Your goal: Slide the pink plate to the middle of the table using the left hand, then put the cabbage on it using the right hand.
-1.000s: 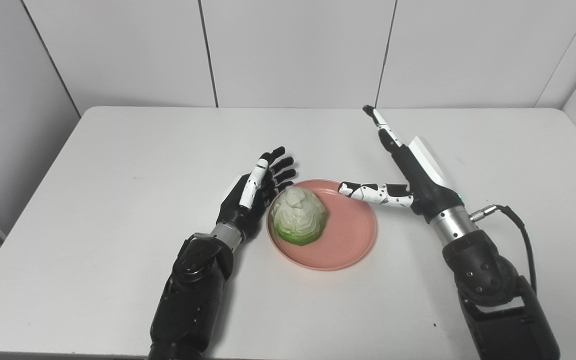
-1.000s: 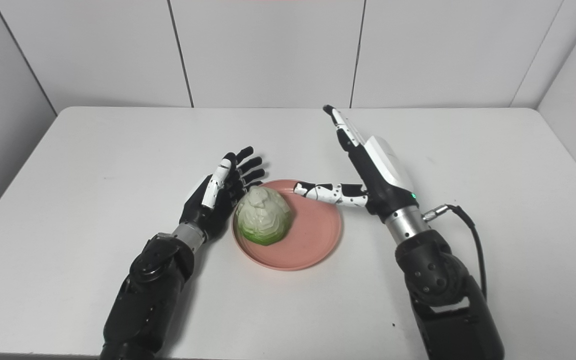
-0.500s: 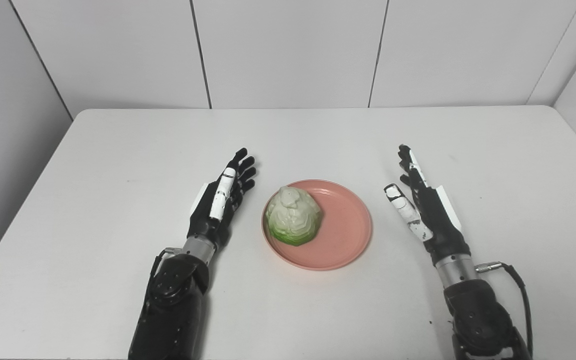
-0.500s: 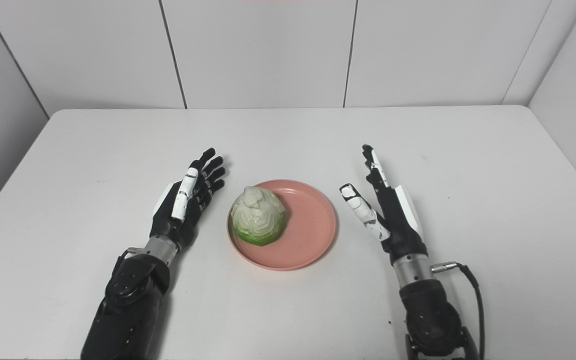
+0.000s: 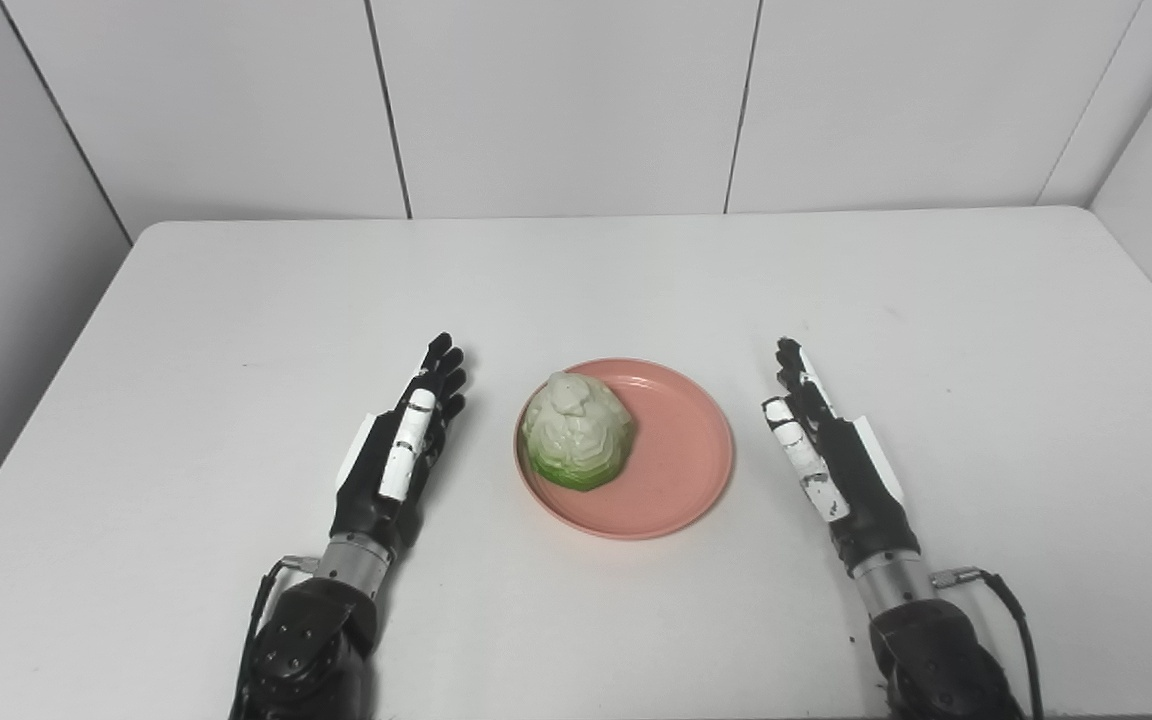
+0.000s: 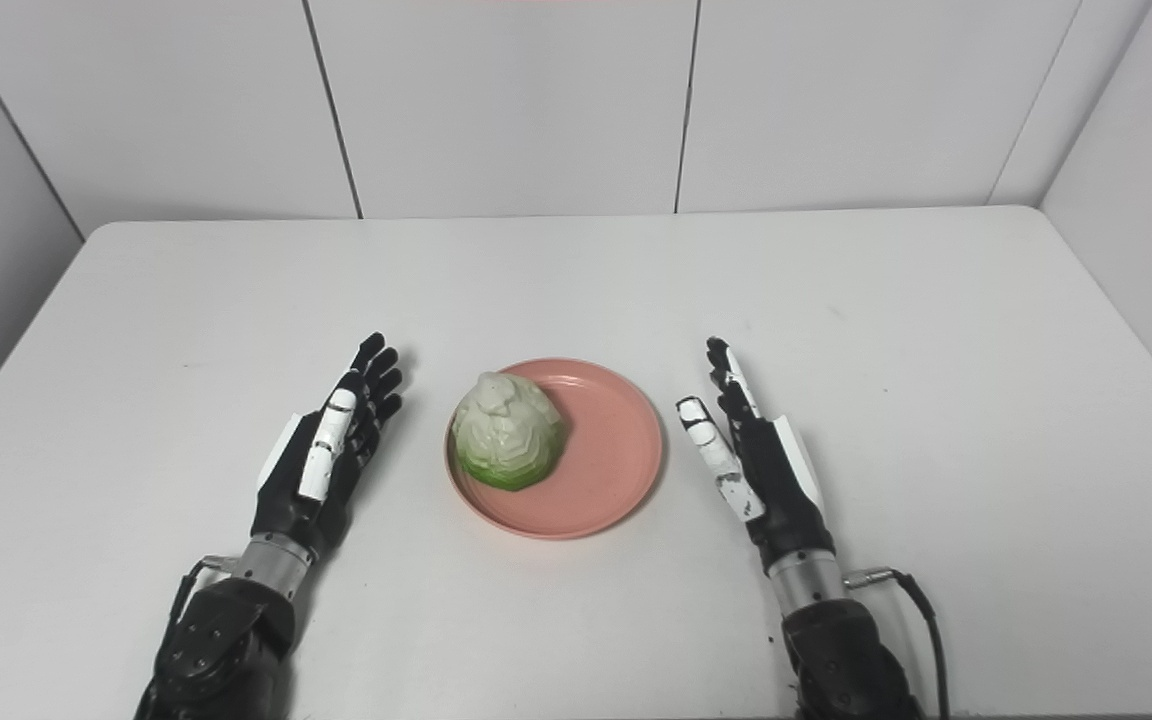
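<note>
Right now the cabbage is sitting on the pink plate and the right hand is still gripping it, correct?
Not quite. The cabbage does sit on the pink plate, but the right hand is not gripping it: the left eye view shows it open beside the plate, fingers apart and clear of the cabbage.

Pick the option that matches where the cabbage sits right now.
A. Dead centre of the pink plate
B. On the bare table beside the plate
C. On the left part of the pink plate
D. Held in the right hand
C: the cabbage rests on the pink plate toward its left rim, with the right hand open and apart from it.
</note>
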Tool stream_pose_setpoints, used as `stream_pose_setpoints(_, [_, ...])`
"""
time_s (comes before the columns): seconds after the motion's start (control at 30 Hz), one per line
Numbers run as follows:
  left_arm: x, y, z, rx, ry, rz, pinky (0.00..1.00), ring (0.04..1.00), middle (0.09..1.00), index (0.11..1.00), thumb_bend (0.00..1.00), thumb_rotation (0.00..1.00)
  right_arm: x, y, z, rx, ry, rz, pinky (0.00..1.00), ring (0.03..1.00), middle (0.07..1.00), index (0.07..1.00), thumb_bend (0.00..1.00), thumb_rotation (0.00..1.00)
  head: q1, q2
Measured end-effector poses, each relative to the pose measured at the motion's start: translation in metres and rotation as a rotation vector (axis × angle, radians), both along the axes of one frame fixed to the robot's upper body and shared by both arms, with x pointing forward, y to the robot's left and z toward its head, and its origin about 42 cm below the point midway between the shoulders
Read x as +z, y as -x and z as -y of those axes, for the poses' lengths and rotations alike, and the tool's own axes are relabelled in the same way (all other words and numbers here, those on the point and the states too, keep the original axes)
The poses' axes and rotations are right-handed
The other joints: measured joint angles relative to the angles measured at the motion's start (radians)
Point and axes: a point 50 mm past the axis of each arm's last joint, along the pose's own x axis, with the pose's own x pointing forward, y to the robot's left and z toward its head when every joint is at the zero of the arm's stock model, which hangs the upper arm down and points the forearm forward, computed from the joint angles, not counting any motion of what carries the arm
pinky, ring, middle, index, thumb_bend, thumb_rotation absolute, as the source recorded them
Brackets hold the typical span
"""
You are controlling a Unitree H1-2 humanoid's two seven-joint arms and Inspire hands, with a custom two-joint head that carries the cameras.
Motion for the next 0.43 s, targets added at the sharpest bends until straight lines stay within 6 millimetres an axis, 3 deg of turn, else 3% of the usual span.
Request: stream_pose_setpoints(0.43, [-0.0022, -0.0075, -0.0035, -0.032, -0.027, 0.008, 0.99, 0.974, 0.987, 0.988, 0.45, 1.00, -0.0074, -0.0047, 0.0055, -0.015, 0.045, -0.005, 0.94, 0.964, 0.951, 0.955, 0.36, 1.00, -0.003, -0.011])
